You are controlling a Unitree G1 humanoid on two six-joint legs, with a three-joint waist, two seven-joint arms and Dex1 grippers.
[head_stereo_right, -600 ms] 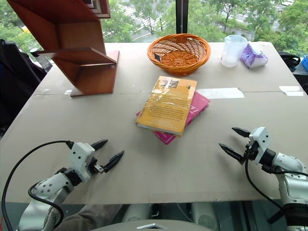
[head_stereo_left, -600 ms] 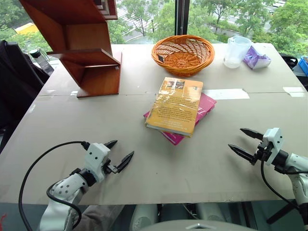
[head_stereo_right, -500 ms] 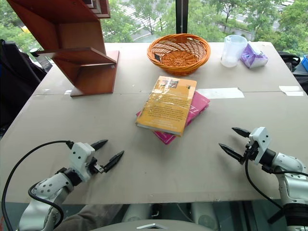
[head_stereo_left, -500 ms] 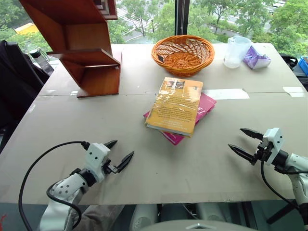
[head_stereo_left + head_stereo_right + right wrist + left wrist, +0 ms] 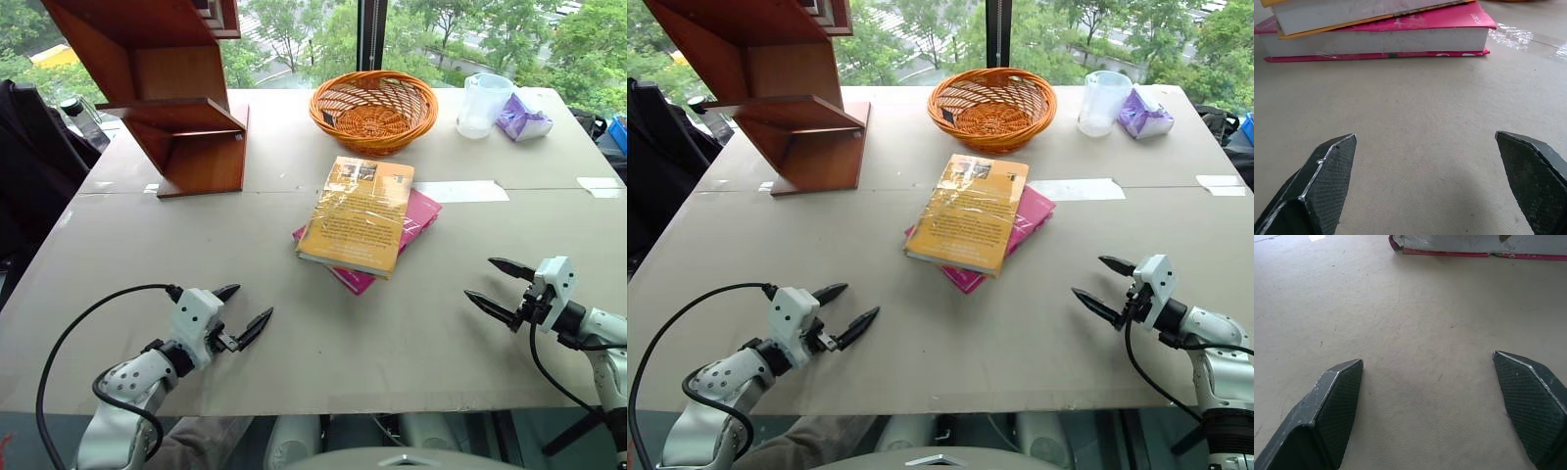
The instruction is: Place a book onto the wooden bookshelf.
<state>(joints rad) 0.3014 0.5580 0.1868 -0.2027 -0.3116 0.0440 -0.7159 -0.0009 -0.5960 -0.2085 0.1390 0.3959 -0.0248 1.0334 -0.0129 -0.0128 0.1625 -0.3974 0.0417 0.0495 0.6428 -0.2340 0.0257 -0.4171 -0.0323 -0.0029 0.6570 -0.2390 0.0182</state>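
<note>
Book [image 5: 357,215] atop another book [image 5: 419,217]

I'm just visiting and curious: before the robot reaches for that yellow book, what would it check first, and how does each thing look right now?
1. Left gripper open and holding nothing: ok.
2. Right gripper open and holding nothing: ok.
3. The book is on top, free to lift: ok; it lies on the magenta-pink book, tilted across it.
4. Path between the grippers and the book: ok; bare table lies between.
5. The wooden bookshelf has a free board: ok for the lower board; the upper part runs out of view, cannot tell.
6. The orange basket stands apart from the book: ok.
</note>
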